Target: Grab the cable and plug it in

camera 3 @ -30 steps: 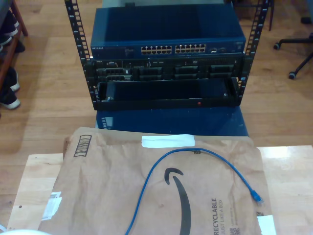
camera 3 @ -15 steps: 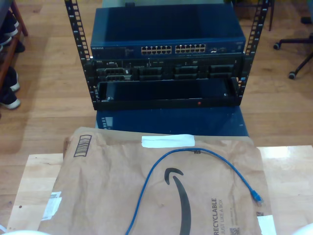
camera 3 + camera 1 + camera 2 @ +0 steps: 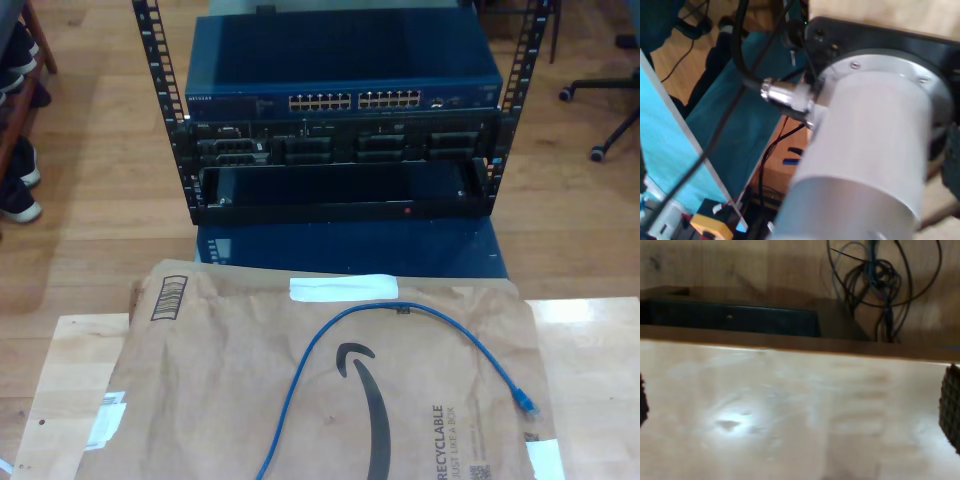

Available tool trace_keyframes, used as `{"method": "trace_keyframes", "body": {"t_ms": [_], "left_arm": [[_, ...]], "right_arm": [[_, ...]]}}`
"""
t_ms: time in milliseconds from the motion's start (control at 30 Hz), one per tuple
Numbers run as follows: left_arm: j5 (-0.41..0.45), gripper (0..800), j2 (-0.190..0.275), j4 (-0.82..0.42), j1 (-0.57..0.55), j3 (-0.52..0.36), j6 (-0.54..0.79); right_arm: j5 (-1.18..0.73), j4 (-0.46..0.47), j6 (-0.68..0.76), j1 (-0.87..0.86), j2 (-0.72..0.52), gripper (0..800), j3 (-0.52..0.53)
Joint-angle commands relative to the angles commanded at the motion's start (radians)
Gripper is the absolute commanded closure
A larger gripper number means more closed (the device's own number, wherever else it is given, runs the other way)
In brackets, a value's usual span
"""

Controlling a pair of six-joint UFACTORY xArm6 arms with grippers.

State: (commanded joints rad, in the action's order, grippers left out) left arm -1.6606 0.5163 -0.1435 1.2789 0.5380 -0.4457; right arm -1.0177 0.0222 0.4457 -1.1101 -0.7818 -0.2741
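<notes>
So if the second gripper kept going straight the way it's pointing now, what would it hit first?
Most likely the pale wooden tabletop: it lies between my second gripper's dark textured fingertips with nothing on it. Depth is unclear, so I can't say how soon.

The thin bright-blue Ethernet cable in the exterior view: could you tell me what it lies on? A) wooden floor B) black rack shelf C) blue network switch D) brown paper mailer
D: the thin bright-blue Ethernet cable curves across the brown paper mailer on the light wooden table.

Brown paper mailer [image 3: 230, 390] flat on wood table [image 3: 70, 370]; blue network switch [image 3: 340, 75] in rack [image 3: 155, 90] behind.
</notes>
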Motion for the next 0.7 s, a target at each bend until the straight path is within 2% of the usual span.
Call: {"method": "trace_keyframes", "body": {"t_ms": [200,367,533,700], "left_arm": [[-0.002,1,-0.002,0.091,-0.219,0.077,-0.288],[-0.002,1,0.0,0.152,-0.405,0.083,-0.505],[0.002,1,-0.005,0.258,-0.534,0.08,-0.608],[0.011,1,-0.032,0.341,-0.614,0.077,-0.678]], "right_arm": [[0.005,0.003,0.269,0.279,0.115,7,-0.075],[-0.006,0.003,0.437,0.47,0.201,7,-0.183],[-0.078,0.003,0.66,0.681,0.29,7,-0.255],[-0.123,0.0,0.859,0.896,0.362,7,-0.322]]}}
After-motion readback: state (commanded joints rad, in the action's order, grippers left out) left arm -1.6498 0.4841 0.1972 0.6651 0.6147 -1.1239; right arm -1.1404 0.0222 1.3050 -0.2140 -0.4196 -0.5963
